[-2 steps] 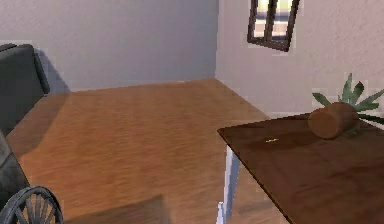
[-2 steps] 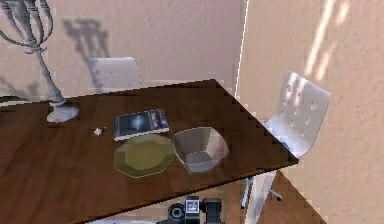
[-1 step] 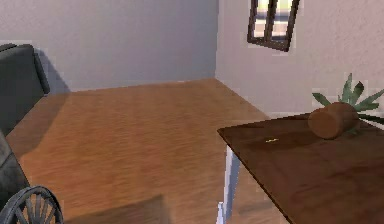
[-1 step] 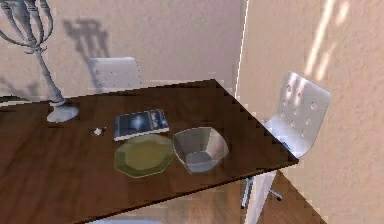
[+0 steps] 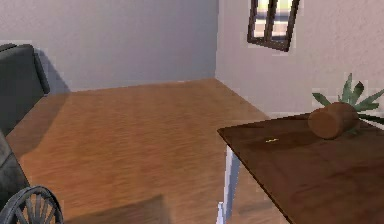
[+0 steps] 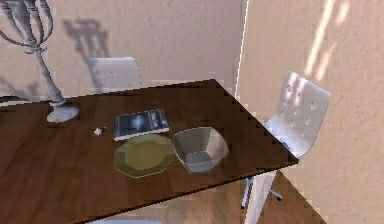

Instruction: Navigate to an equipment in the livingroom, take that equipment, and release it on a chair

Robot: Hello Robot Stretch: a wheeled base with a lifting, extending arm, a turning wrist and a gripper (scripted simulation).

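**Equipment.** Not identified. Nothing here has a shape that clearly fits the word, so its place cannot be told.

**Gripper.** Whether it is spread, pressed together or gripping something cannot be told.

**Chairs.** One white chair (image 6: 300, 110) stands at the table's corner on the arm side view's right. A second white chair (image 6: 115, 72) stands beyond the table's far edge, near the wall. A dark armchair (image 5: 20, 80) sits at the forward view's left edge. Any of the three could serve as the release place.

**Progress.** Judged early: the robot appears to be searching, with the equipment not yet found. Locating it, taking it, carrying it to a chair and releasing it all look left to do.

**Surface.** The dark wooden table (image 6: 60, 170) in the arm side view carries:
- a pale candelabra (image 6: 40, 50), upright at the far left
- a book (image 6: 142, 122), lying flat
- a green plate (image 6: 143, 157), just in front of the book
- a grey bowl (image 6: 200, 148), touching or nearly touching the plate
- a small white scrap (image 6: 98, 130), left of the book

A table corner (image 5: 320, 170) of like wood on white legs enters the forward view's right. On it lie a brown rounded object (image 5: 333, 119) with green leaves (image 5: 355, 97) behind it, and a small yellowish speck (image 5: 270, 142).

**Room.** There is a wooden floor (image 5: 140, 130), wide and bare at the centre, with plain pale walls. A dark-framed window (image 5: 273, 22) is set high on the right wall. A dark spoked wheel-like thing (image 5: 30, 208) sits in the near left corner; what it is cannot be told.
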